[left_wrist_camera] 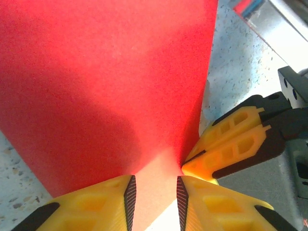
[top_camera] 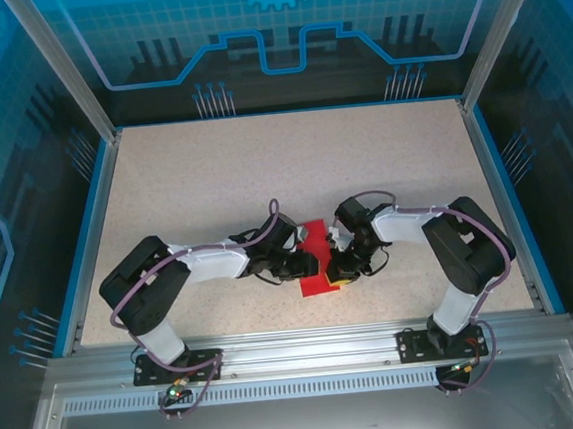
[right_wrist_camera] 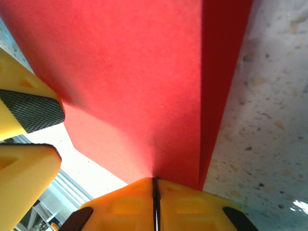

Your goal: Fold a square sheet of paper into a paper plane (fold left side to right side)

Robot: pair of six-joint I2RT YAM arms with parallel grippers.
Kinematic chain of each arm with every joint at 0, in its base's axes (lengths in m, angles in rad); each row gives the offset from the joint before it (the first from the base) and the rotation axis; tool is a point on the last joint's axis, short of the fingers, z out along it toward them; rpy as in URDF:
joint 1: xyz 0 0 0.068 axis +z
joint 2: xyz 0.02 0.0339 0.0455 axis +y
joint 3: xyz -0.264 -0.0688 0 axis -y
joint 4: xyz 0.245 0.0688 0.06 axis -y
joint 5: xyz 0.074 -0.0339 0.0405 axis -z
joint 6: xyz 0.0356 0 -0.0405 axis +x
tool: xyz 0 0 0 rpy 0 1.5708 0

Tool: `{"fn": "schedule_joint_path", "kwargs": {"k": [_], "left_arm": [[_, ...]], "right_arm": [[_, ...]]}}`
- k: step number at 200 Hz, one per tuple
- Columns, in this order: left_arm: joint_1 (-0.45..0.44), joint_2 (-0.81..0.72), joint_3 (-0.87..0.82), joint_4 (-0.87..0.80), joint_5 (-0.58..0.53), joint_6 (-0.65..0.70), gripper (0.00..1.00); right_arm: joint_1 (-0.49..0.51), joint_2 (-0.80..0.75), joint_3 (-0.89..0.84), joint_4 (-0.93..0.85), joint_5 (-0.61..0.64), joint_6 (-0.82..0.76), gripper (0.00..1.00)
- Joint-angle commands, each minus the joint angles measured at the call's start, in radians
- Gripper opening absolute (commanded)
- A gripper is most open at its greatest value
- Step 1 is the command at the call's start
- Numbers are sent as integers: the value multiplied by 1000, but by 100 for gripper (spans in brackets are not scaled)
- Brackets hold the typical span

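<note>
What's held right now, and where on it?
Right gripper pinches the red paper at its edge, jaws shut. Left gripper: jaws apart over the paper, clamping nothing.

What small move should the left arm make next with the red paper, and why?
Probably move the open left fingers left toward the fold of the red paper. They stand apart with its edge running between them, while the right fingers are shut on the same edge, so the left hand is likely free to crease the fold.
</note>
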Motion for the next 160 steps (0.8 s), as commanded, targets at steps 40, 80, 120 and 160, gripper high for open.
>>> {"fn": "schedule_joint_path", "kwargs": {"k": [40, 80, 120, 160], "left_arm": [[11, 57, 16, 4, -19, 23, 33], [48, 90, 28, -16, -55, 31, 34], [94, 103, 47, -57, -62, 42, 36], [145, 130, 94, -95, -65, 74, 36]], "right_arm": [[11, 65, -2, -105, 197, -21, 10], [11, 75, 6, -139, 244, -31, 9], [10, 84, -1, -143, 259, -32, 9], [11, 87, -2, -144, 267, -34, 9]]}}
